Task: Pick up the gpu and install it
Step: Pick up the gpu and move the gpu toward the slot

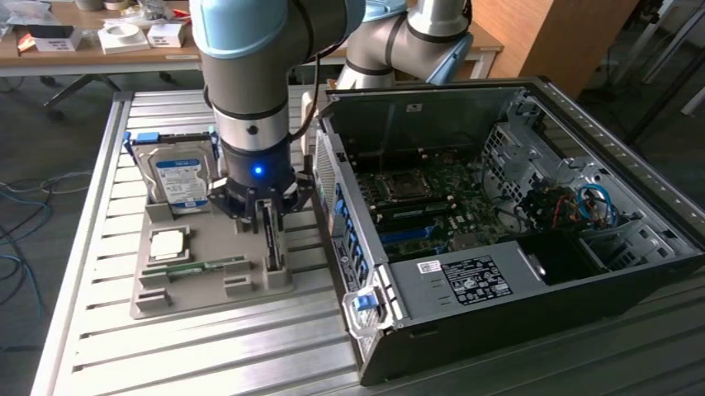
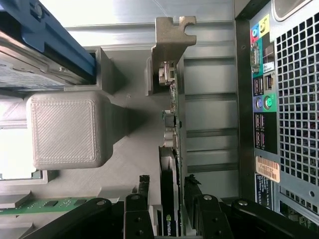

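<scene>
The gpu (image 1: 273,252) stands on its long edge in a slot of the grey holder tray (image 1: 210,305), just off the open computer case (image 1: 496,223). The wrist view looks down its thin dark edge (image 2: 170,149), with its metal bracket (image 2: 169,37) at the far end. My gripper (image 1: 267,224) has come down over the card. The gripper (image 2: 168,201) is open, with one finger on each side of the gpu and a small gap on both sides. The card is still seated in its slot.
On the tray also sit a silver hard drive with a blue label (image 1: 180,177), a square processor (image 1: 167,243) and a green memory stick (image 1: 204,268). The case's rear port panel (image 2: 264,99) is close beside the gpu. A grey tray post (image 2: 67,129) rises on the other side.
</scene>
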### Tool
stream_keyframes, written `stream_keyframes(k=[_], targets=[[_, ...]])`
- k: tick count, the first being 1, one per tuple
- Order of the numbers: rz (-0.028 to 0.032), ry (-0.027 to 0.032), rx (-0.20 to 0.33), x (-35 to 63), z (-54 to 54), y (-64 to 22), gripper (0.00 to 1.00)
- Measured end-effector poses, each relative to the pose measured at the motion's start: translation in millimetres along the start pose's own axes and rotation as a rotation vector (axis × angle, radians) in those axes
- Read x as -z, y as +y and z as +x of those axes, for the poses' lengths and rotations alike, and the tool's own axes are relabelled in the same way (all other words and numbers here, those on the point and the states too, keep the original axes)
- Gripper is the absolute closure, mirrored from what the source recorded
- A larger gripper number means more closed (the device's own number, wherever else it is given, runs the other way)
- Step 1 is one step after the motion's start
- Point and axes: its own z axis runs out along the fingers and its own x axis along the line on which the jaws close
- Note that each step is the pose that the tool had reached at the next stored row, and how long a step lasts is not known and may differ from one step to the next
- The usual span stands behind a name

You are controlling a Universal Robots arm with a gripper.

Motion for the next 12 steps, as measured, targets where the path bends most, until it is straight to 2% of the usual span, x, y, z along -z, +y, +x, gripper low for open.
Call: stream_keyframes(k=[12], targets=[[-0.0001,-0.0001,0.001,-0.1,-0.7,-0.3,0.58]])
